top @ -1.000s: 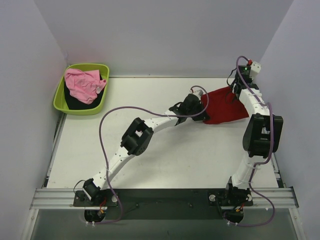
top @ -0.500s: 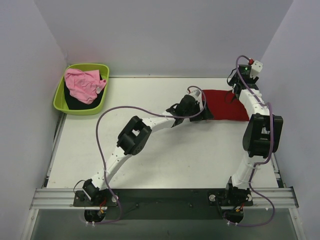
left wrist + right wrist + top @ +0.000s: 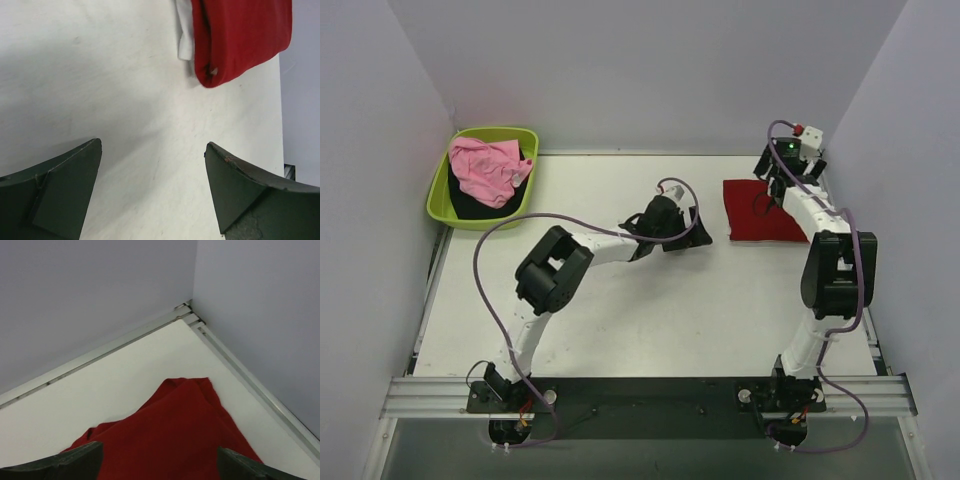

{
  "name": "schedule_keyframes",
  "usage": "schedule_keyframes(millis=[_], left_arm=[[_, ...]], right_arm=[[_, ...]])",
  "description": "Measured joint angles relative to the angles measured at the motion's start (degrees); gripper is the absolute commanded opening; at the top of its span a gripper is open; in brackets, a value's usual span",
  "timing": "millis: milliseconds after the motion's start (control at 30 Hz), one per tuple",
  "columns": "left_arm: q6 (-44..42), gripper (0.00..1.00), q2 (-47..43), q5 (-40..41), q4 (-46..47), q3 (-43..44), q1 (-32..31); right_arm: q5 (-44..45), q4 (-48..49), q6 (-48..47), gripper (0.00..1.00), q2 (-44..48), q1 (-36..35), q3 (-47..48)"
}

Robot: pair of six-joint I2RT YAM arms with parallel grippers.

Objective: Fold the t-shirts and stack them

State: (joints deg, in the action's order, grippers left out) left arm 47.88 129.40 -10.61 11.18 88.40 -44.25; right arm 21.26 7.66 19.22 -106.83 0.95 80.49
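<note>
The deep red shirt (image 3: 765, 212) lies folded at the far right of the table (image 3: 620, 310). A strip of the white shirt (image 3: 185, 35) shows under its edge, so I judge the stack to be two high. Your left gripper (image 3: 152, 150) hangs just left of the stack, fingers spread wide with only bare table between them. Your right gripper (image 3: 160, 460) is over the red shirt, also spread and holding nothing.

The step in hand looks like clearing off. Lift each arm straight up before you swing it, so no finger drags a fold open or slides red off white. The pink shirt (image 3: 485, 168), heaped on the black shirt (image 3: 470, 203) in the green tub (image 3: 435, 195) at the far left, is likely next. Your left arm is nearer. Pinch pink cloth only, or black may come up too.

The table is white, smooth and flat, so cloth will probably slide easily. Plain pale walls (image 3: 650, 70) close in on the left, far and right sides. The stack lies near the right wall, leaving your right arm little room.
</note>
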Motion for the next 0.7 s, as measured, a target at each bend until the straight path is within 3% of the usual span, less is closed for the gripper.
schedule_keyframes(millis=[267, 467, 700], left_arm=[[-2.3, 0.94, -13.9, -0.1, -5.0, -12.3, 4.3], [-3.5, 0.94, -26.5, -0.7, -8.0, -25.0, 8.7], [-5.1, 0.97, -44.8, 2.8, -15.3, -38.1, 8.0]], right_arm=[[-5.1, -3.5, 0.2, 1.0, 1.4, -10.5, 1.6], [-8.2, -8.2, 2.9, 1.0, 1.4, -8.0, 2.2], [-10.5, -9.7, 5.3, 1.0, 1.4, -4.2, 0.1]])
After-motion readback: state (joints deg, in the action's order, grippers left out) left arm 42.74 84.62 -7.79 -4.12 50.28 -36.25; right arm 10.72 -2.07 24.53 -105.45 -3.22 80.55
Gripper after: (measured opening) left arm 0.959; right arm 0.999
